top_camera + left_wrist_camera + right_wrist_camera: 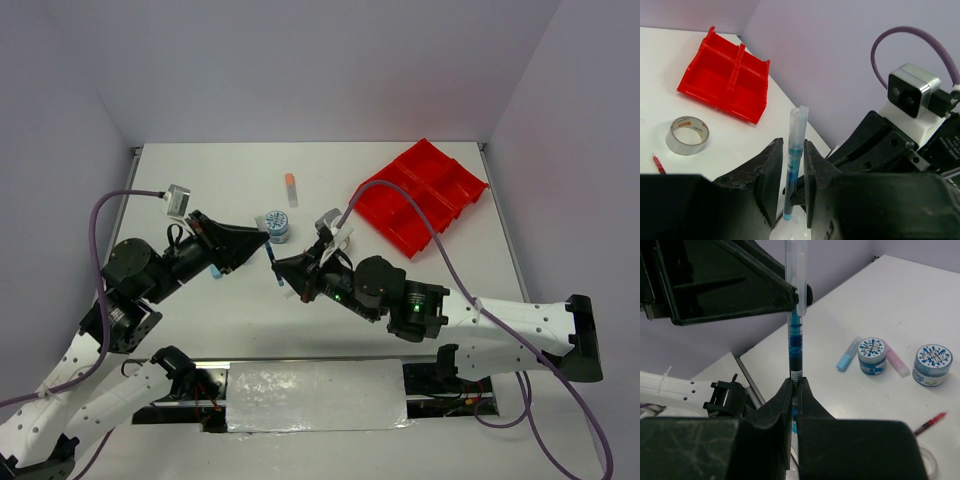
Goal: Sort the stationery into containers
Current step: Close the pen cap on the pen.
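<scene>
A white tabletop [200, 190] hemmed in by pale lilac walls: at left, the left arm reaches in toward the middle, its left gripper [264, 238] level with the upper part of a thin clear-barrelled pen with blue ink [796, 135], which stands nearly upright in the air. The black fingers [771, 170] are parted only slightly, one on each side of the barrel, with a sliver of space showing in the left wrist view; no firm grip is evident there. Just right of it, the right gripper [795, 383] is pinched tight on the lower part of the same pen, carrying it above the table between the two arms. On the surface near the left arm lie a short light-blue tube [847, 360], a round tub with a blue-and-white patterned lid [872, 356], a short pink tube [895, 363] touching that tub, and a second matching tub [932, 364], with a thin red pen [931, 422] nearer the right arm. Farther back rests a short orange-capped tube [291, 187]. A silvery tape roll [675, 142] lies flat between the arms and the far right corner, where the bright red plastic tray with four compartments [735, 75] sits, well apart from the held pen.
</scene>
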Robot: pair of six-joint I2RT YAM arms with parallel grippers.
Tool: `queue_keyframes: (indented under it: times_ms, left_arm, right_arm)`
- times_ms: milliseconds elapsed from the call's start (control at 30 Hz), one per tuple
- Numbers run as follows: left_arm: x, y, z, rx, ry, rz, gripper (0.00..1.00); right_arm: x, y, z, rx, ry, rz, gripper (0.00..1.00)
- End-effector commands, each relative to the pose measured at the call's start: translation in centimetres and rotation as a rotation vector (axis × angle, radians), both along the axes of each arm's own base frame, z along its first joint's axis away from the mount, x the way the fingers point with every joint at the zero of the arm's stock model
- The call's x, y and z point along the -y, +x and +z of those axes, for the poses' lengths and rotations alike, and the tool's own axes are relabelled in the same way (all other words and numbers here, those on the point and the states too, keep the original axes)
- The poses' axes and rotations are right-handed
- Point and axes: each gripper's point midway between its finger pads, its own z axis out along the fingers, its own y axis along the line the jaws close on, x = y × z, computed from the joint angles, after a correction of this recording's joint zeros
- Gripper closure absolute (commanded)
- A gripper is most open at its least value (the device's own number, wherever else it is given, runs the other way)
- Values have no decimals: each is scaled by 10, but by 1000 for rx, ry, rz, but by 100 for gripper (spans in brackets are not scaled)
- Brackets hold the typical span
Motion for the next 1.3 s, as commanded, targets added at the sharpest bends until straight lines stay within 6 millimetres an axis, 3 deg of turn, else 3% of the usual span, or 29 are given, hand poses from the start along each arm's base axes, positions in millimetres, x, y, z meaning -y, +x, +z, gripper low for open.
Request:
queue_keyframes:
  times_ms: [0,633,700,833,1067,1133,1167,1200,1233,1267]
  left_arm:
    - [2,-10,10,47,-3,-45,64]
    - [15,-22,12,109,-8,-150,60]
    - [16,-25,14,120,-10,-164,64]
    - [17,-27,14,135,2,-181,84]
    - [21,-34,14,175,15,-226,98]
    - [20,-39,19,224,12,-244,100]
    - [21,-45,20,246,13,-272,100]
    - [21,-50,25,283,7,-291,100]
    - [21,-55,26,315,7,-308,100]
    - [22,-64,27,346,6,-348,100]
  right_arm:
    - [7,-1,42,53,114,-10,100]
    - [3,-5,47,52,119,16,100]
    - [3,-5,49,53,122,18,100]
    - [2,-6,49,52,128,25,100]
    - [7,-12,51,67,146,55,100]
    - [7,-19,50,92,140,100,92]
    - [7,-22,50,102,134,118,68]
    - [6,-25,49,116,124,139,54]
    - [7,-26,47,119,108,155,43]
    - [5,-32,45,128,95,192,40]
